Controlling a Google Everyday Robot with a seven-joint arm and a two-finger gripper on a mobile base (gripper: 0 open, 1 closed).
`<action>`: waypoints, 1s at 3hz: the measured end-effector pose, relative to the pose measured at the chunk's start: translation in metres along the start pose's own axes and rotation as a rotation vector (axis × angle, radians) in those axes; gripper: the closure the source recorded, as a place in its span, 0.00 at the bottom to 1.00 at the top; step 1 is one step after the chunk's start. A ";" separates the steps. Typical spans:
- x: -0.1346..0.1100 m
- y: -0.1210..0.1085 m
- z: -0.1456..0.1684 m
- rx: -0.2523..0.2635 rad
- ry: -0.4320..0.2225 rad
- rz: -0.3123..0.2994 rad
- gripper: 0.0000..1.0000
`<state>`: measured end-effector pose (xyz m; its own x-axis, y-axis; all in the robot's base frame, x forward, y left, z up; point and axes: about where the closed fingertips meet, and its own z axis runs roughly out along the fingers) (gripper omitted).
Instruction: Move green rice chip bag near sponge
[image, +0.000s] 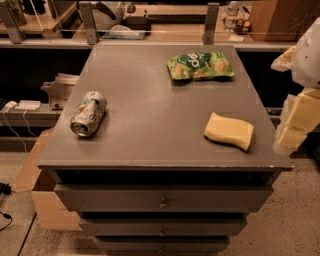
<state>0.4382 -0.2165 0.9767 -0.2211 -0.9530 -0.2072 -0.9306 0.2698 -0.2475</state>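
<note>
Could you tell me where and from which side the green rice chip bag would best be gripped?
Likely from above, pinching across the puffy middle: the green rice chip bag lies flat on the cabinet top, long side left to right, nothing touching it. The hand is off the right edge, beside the sponge.

The desk (150, 125) has a matt grey painted top, chipped pale along its near edge. The green rice chip bag (201, 65), far right, is crinkly glossy plastic film. The sponge (229, 131), near right, is soft, matt, pale yellow foam. The drink can (89, 114), on the left, is shiny metal. The gripper (295, 125), at the right edge just off the desk, shows matt yellowish blocks under a smooth white shell.
</note>
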 end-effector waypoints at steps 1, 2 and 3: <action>0.000 0.000 0.000 0.000 0.000 0.000 0.00; -0.011 -0.029 0.002 0.031 -0.013 -0.043 0.00; -0.036 -0.077 0.008 0.083 -0.068 -0.108 0.00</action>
<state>0.5205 -0.2015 0.9955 -0.0977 -0.9662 -0.2384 -0.9200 0.1790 -0.3486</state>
